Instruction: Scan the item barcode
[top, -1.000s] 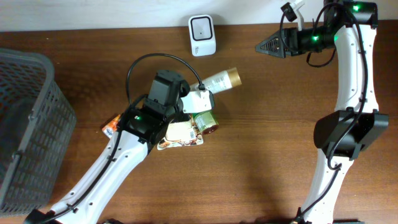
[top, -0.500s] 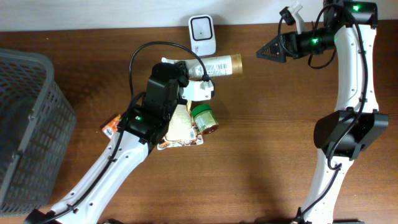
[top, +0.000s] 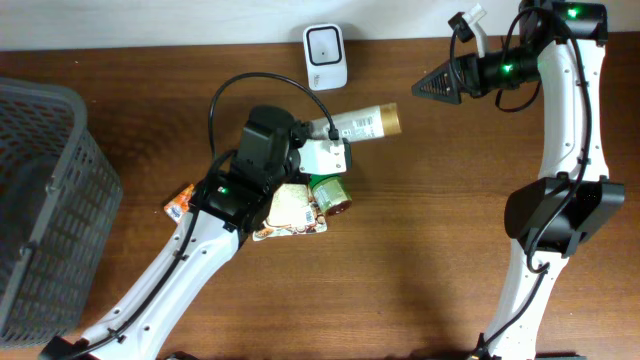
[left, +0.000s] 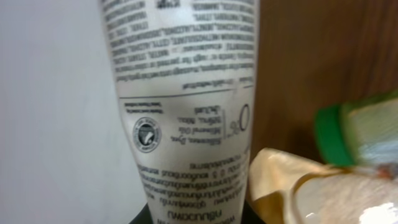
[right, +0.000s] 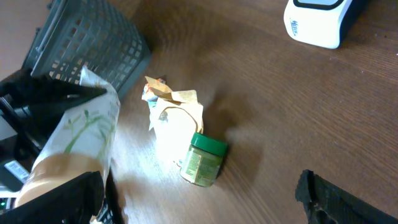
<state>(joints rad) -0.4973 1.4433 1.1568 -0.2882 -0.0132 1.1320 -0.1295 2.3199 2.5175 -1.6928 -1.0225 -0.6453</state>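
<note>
My left gripper (top: 318, 134) is shut on the crimped end of a white tube (top: 362, 123) with a gold cap, holding it above the table just below the white barcode scanner (top: 326, 57). In the left wrist view the tube's (left: 186, 93) printed back label fills the frame above the left gripper (left: 193, 219). No barcode shows on it there. My right gripper (top: 432, 83) hangs open and empty at the upper right, pointing left toward the tube. From the right wrist view the tube (right: 74, 137) sits at the left and the scanner (right: 317, 22) at the top right.
A green-lidded jar (top: 330, 193) lies on its side beside a beige pouch (top: 290, 212) under the left arm. An orange packet (top: 180, 203) lies further left. A grey mesh basket (top: 40, 200) stands at the left edge.
The left gripper lifted the tube up toward the scanner, then swung it slightly down and right, cap tilted upward. The right gripper stayed open and nearly still.
</note>
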